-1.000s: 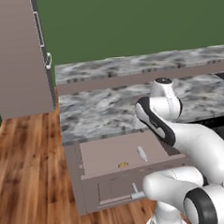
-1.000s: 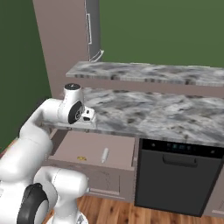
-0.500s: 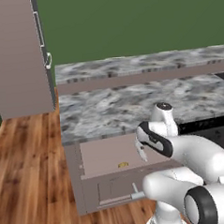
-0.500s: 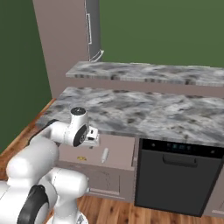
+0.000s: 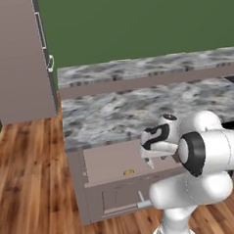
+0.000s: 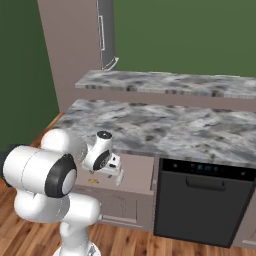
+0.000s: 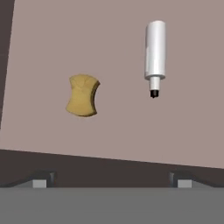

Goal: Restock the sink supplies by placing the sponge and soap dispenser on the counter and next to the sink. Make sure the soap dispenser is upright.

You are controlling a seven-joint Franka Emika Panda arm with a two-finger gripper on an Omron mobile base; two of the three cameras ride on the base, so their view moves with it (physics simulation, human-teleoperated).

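The drawer (image 5: 107,161) under the counter (image 5: 114,114) stands pulled out. On its floor lies the sponge (image 7: 83,95), a small yellow lump, seen too as a speck (image 5: 128,172). Beside it the soap dispenser (image 7: 155,50) lies flat, a slim white bottle with its dark nozzle pointing toward the drawer's front; the right base view shows it too (image 6: 120,176). My gripper (image 7: 111,181) hangs over the drawer, open, nothing between its fingertips (image 7: 41,181), apart from both things. From the base it sits just below the counter's edge (image 5: 150,158) (image 6: 114,162). The sink is out of view.
A black dishwasher front (image 6: 200,200) stands right of the drawer. A raised marbled ledge (image 5: 135,69) runs behind the counter. A tall brown cabinet (image 5: 17,56) rises at the left. Wooden floor (image 5: 30,193) lies in front.
The arm has folded down: the hand dropped from above the counter's edge to just over the open drawer. Sponge and bottle have not moved.
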